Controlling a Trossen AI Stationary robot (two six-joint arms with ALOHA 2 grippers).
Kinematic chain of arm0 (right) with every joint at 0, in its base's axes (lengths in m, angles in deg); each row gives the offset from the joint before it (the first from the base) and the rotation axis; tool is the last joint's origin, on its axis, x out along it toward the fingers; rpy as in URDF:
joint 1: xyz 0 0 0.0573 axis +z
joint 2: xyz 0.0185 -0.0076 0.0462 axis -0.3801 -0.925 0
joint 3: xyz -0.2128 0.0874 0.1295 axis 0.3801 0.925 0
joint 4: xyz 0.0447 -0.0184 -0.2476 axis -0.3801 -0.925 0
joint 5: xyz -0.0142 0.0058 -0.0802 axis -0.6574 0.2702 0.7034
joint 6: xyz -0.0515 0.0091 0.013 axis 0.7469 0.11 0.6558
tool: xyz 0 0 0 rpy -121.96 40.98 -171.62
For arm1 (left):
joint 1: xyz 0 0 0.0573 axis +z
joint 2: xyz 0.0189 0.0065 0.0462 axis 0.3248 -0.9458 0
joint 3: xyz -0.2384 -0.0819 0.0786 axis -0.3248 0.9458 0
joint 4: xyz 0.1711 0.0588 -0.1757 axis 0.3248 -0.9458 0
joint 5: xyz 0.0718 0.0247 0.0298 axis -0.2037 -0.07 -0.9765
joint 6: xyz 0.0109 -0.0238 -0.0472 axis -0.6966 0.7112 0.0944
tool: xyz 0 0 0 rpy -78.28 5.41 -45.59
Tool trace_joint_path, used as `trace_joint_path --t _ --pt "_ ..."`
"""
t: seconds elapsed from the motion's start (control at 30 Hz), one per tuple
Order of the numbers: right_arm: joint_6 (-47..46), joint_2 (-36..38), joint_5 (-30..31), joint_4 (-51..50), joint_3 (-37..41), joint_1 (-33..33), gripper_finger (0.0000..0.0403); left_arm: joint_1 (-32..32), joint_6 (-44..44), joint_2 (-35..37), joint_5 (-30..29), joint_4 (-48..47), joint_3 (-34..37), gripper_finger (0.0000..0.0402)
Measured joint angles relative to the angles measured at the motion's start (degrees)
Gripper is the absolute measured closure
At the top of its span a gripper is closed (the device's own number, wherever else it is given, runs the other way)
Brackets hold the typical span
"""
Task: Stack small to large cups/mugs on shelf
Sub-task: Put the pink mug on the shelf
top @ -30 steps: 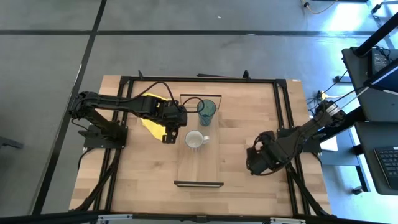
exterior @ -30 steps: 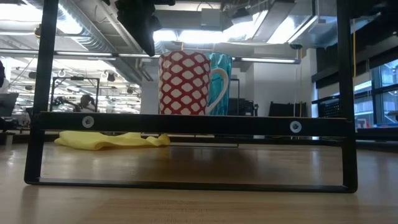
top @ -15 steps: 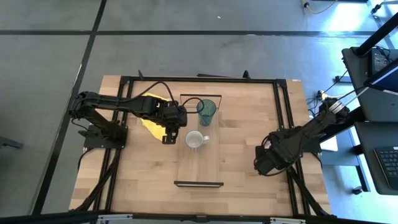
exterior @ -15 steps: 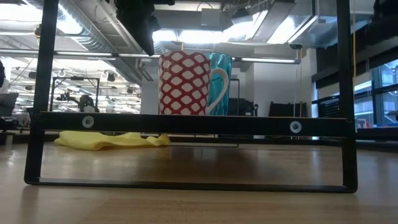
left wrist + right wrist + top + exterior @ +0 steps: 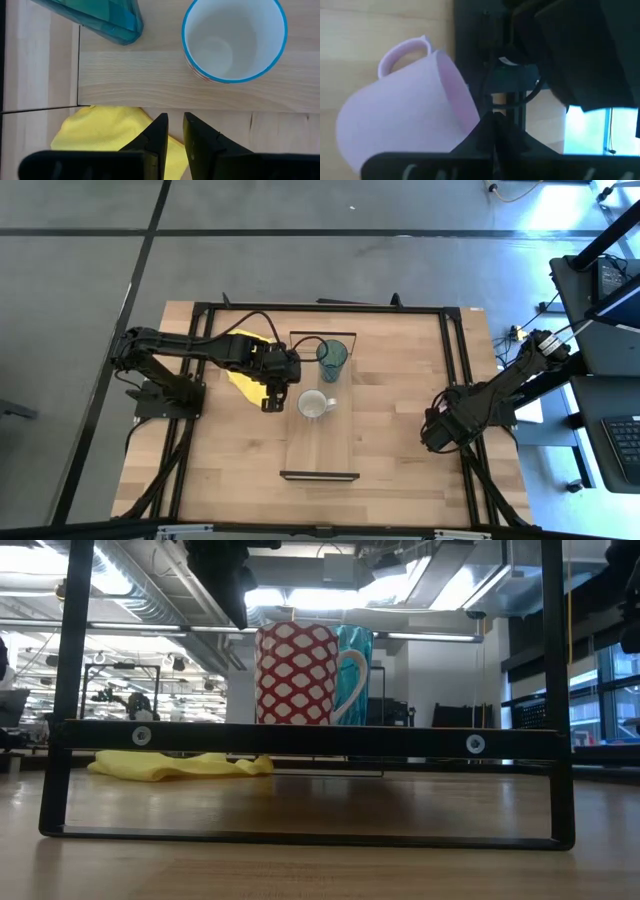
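The shelf [image 5: 322,445] is a light-wood board on dark end pieces at the table's middle. The white mug [image 5: 316,405], red-patterned outside [image 5: 296,675], stands upright on it. The teal tumbler [image 5: 332,358] stands on the board just behind the mug. My left gripper [image 5: 268,401] hangs beside the shelf's left edge, next to the white mug. It is shut and empty [image 5: 175,119]. My right gripper [image 5: 437,435] is at the table's right edge, shut on the pink mug [image 5: 400,110]. The gripper hides that mug in the high view. My right gripper holds the pink mug by its rim [image 5: 464,114], on the side opposite the handle [image 5: 402,54]. The fingers [image 5: 485,131] close together at the rim. Whether one is inside the mug, I cannot tell. The mug sits tilted in the hold, its mouth turned sideways.
A yellow cloth [image 5: 243,360] lies on the table left of the shelf, under my left gripper [image 5: 100,135]. The black frame rail [image 5: 455,370] runs along the table's right side, close to my right gripper.
My right gripper has moved toward the table's right edge, carrying the pink mug away from the shelf. My left gripper, the white mug and the tumbler have kept still.
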Motion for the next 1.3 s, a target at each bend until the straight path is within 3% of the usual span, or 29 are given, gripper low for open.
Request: trace_joint_path --t 0.27,0.6,1.03,1.17,1.3 --pt "0.1 0.8 3.2 1.3 1.7 0.0 0.0392 0.5 1.1 0.0 0.0 0.0 0.0 0.0347" --pt "1.4 0.8 6.5 13.0 1.7 0.0 0.0395 1.5 1.3 0.0 0.0 0.0 0.0 0.0347" --pt "7.6 0.8 22.4 30.2 0.6 0.0 0.0398 1.6 1.3 0.0 0.0 0.0 0.0 0.0347" --pt "4.6 0.8 28.0 28.9 0.6 0.0 0.0387 1.6 0.4 0.0 0.8 1.8 0.0 0.0347" --pt "3.8 0.8 27.4 26.4 0.6 0.0 0.0386 1.5 0.0 0.0 5.3 5.4 -3.3 0.0347"
